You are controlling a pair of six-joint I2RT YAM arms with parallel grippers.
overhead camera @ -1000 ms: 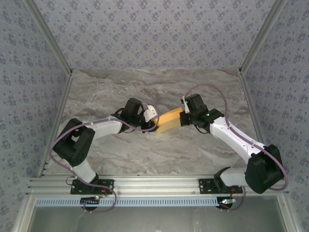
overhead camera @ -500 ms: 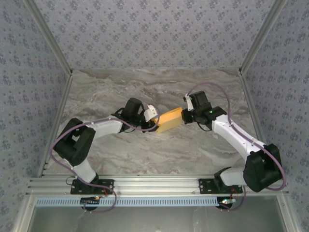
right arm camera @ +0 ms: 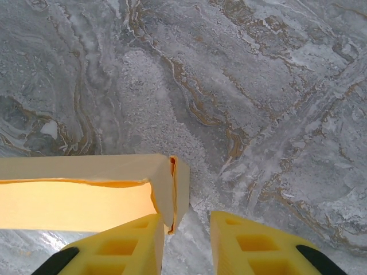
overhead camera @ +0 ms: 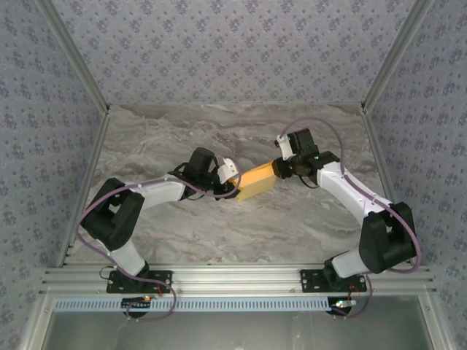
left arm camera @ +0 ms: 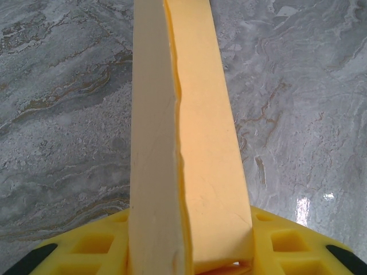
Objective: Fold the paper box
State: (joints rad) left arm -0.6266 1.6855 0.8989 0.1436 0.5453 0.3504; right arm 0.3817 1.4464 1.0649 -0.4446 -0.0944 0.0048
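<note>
paper box (overhead camera: pixel 255 181) sits mid tabletop (overhead camera: pixel 219 226) between both arms, left fingers (left arm camera: pixel 92 252) clamped on one end. right fingers (right arm camera: pixel 252 240) slightly parted beside the other end, gripping nothing. looks like end-flap stage, next needs a careful tuck

Left wrist view: the paper box (left arm camera: pixel 189 143) runs off the top edge; its near end is hidden inside the left gripper (left arm camera: pixel 189 243), itself cropped at the bottom edge. Right wrist view: the paper box exits the left edge. Top view: contact between the right gripper (overhead camera: pixel 280 168) and the paper box is too small to tell.
</note>
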